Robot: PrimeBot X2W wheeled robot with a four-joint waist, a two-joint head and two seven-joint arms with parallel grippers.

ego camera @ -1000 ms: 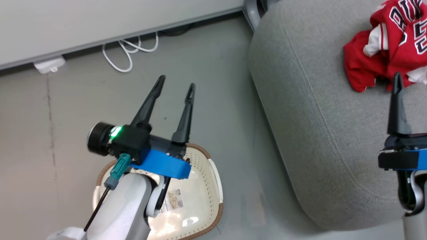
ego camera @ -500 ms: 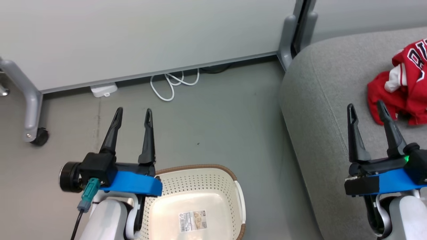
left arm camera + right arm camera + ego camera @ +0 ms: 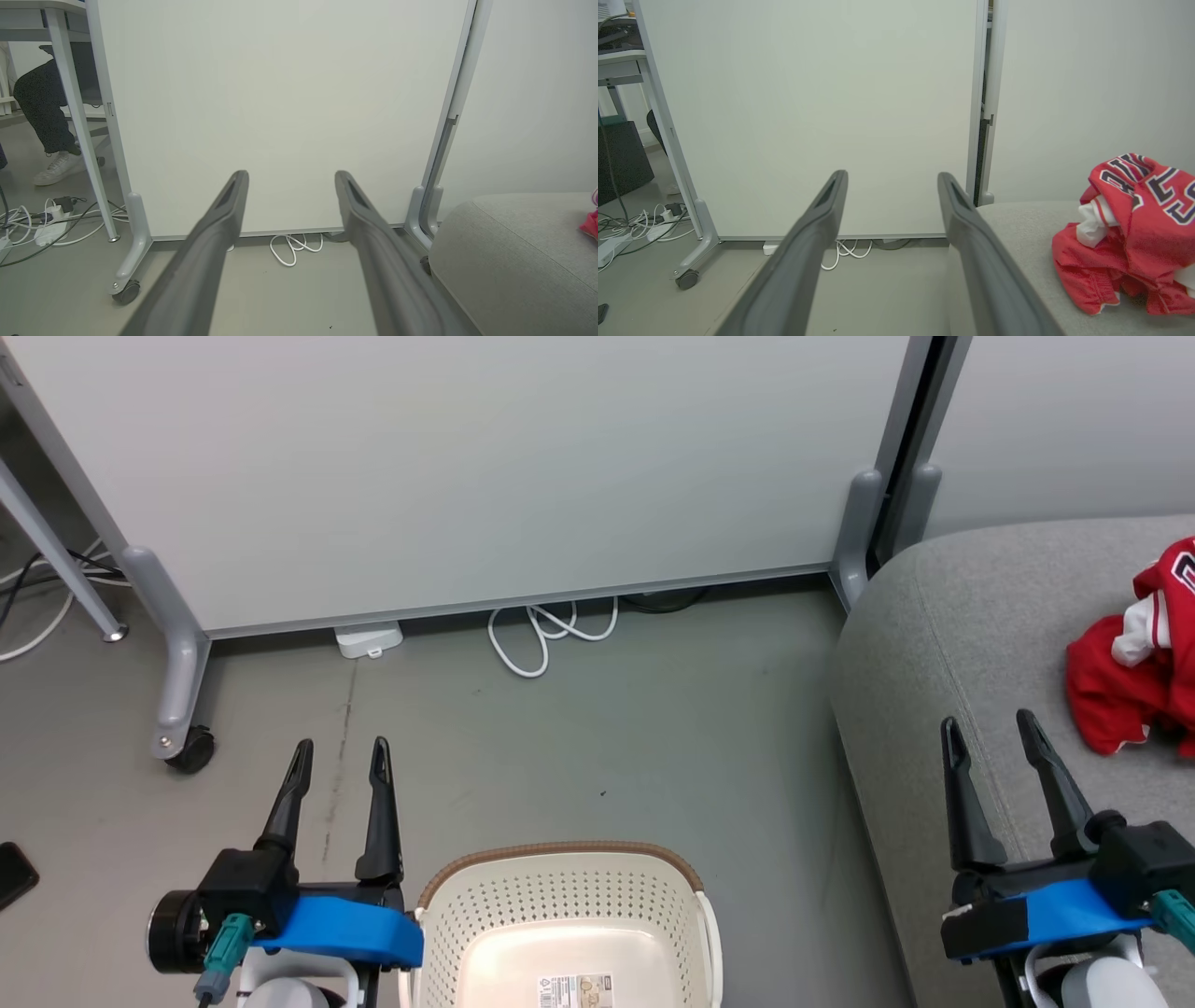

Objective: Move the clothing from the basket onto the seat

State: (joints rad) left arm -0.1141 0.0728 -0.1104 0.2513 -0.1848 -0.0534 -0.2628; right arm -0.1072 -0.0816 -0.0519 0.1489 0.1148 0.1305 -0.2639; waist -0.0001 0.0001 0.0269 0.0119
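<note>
Your left gripper [image 3: 341, 747]: fingers spread wide, nothing held, hanging over floor just left of basket [image 3: 560, 851]. Your right gripper [image 3: 988, 721]: also wide apart, nothing between fingers, over near-left part of seat [image 3: 920, 644]. Clothing [image 3: 1116, 695]: red heap lying on seat, right of right gripper, apart from it, lettered jersey on top. Basket on floor, near centre, left of seat; sticker [image 3: 574, 989] visible on bottom. White cable [image 3: 551, 635] on floor, far side, by partition [image 3: 523, 476].

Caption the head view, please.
Both open: left gripper beside cream perforated plastic basket, right gripper over light-grey upholstered seat bearing crumpled red clothing.
</note>
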